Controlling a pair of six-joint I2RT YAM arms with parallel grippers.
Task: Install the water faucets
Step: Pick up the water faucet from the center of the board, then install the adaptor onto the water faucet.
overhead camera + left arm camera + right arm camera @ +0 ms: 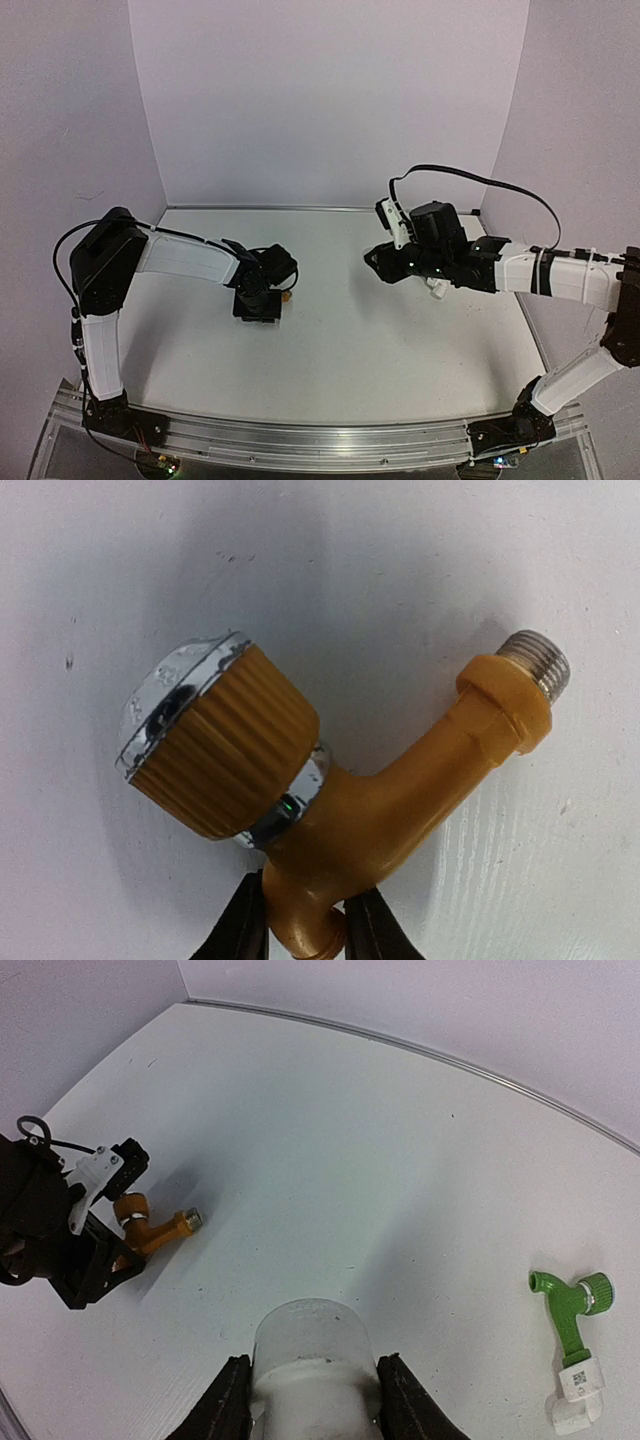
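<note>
The orange-yellow faucet (380,810) lies on the white table, ribbed knob to the left and threaded metal end up to the right. My left gripper (305,925) is shut on its short spout, one black finger on each side. In the top view the left gripper (258,300) points down at the table left of centre, with a bit of the orange faucet (287,296) showing beside it. The green faucet (568,1310) lies at the right, its end in a white fitting (578,1400). My right gripper (312,1385) is shut on a white pipe fitting (312,1350) and hovers right of centre (380,262).
White walls close the table at the back and on both sides. A metal rail (300,440) runs along the near edge between the arm bases. Bare table (380,1160) lies between the two grippers.
</note>
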